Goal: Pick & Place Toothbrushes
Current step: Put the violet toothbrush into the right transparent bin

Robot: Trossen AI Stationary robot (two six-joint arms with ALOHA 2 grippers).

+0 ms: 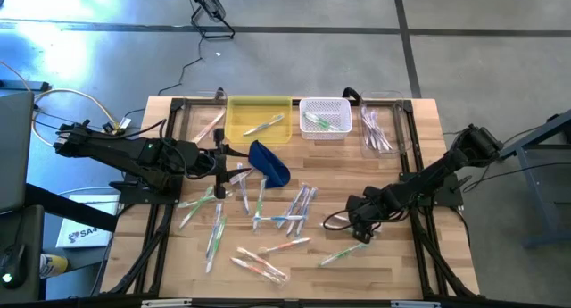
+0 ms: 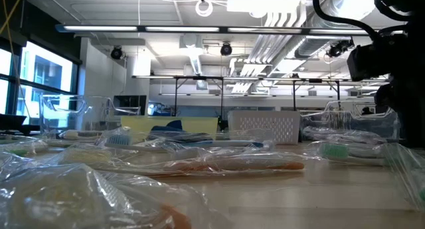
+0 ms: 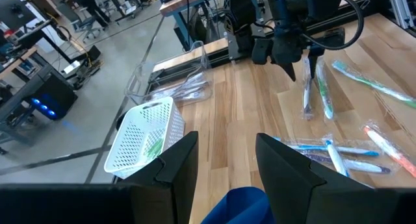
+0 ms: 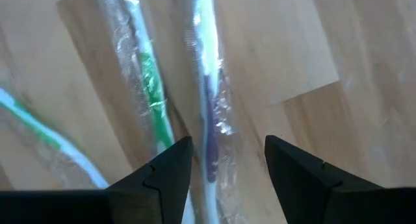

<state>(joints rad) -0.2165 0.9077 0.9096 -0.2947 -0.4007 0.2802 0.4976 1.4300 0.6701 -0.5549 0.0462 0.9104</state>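
Wooden table (image 1: 428, 165): toothbrushes (image 1: 268, 210) scattered, pointing every way

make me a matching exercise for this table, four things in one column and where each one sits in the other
Things:
1. yellow bin
2. white basket
3. blue pouch
4. right gripper

Places:
a. low over wrapped toothbrushes
b. far edge, left of the basket
c. in front of the yellow bin, by the left gripper
d. far edge, right of the yellow bin

Pairs: 1-b, 2-d, 3-c, 4-a

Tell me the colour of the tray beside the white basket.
Yellow tray; the high view shows it best.
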